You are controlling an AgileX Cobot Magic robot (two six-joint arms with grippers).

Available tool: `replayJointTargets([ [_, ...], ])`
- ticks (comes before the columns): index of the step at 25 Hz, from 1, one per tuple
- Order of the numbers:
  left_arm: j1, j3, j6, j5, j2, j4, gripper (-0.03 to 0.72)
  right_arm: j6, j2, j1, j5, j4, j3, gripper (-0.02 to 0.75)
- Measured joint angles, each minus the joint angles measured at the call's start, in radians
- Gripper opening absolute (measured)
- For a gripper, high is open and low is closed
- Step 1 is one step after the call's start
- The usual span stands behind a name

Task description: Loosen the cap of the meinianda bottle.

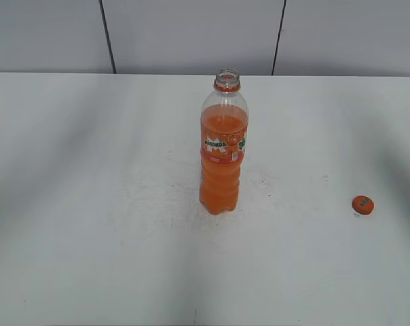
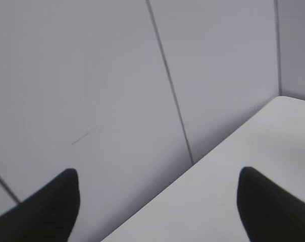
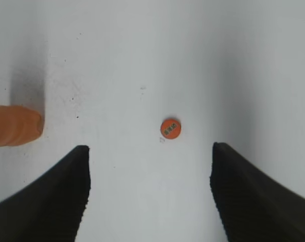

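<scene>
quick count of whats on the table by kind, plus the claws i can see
bottle: 1, the meinianda bottle, upright, mouth open
cap: 1, the cap, lying on the table apart from the bottle
claw: 2, the left claw and the right claw, both open and empty
total: 4

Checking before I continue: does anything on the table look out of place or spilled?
The cap is off the meinianda bottle, lying alone on the table well to its right. The bottle stands upright with an open neck. No spill shows, only faint scuff marks.
</scene>
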Motion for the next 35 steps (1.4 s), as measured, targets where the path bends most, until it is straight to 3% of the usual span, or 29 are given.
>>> replayJointTargets([
  [7, 0.087, 0.159, -0.008, 0.194, 0.021, -0.006, 0.576, -0.019, -0.005, 0.000, 0.111, -0.008, -0.008, 0.555],
  [14, 0.123, 0.246, 0.008, 0.314, 0.057, -0.140, 0.577, -0.034, -0.005, 0.000, 0.180, -0.013, -0.008, 0.555],
  [17, 0.124, 0.251, 0.127, 0.368, 0.091, -0.249, 0.577, -0.047, -0.006, 0.000, 0.183, -0.013, -0.016, 0.555],
  [21, 0.124, 0.250, 0.487, 0.525, 0.113, -0.579, 0.577, -0.052, -0.025, 0.000, 0.187, -0.016, -0.027, 0.555],
  [25, 0.129, 0.211, 0.932, 0.725, 0.111, -1.080, 0.576, -0.052, -0.032, 0.000, 0.188, -0.020, -0.048, 0.555],
  [28, 0.130, 0.165, 1.202, 0.822, 0.103, -1.428, 0.575, -0.053, -0.034, 0.000, 0.188, -0.021, -0.050, 0.555],
  [31, 0.130, 0.107, 1.343, 0.960, 0.099, -1.639, 0.569, -0.053, -0.037, 0.000, 0.188, -0.025, -0.050, 0.555],
  [35, 0.130, 0.049, 1.388, 1.192, 0.096, -1.747, 0.549, -0.053, -0.063, 0.000, 0.188, -0.041, -0.048, 0.555],
])
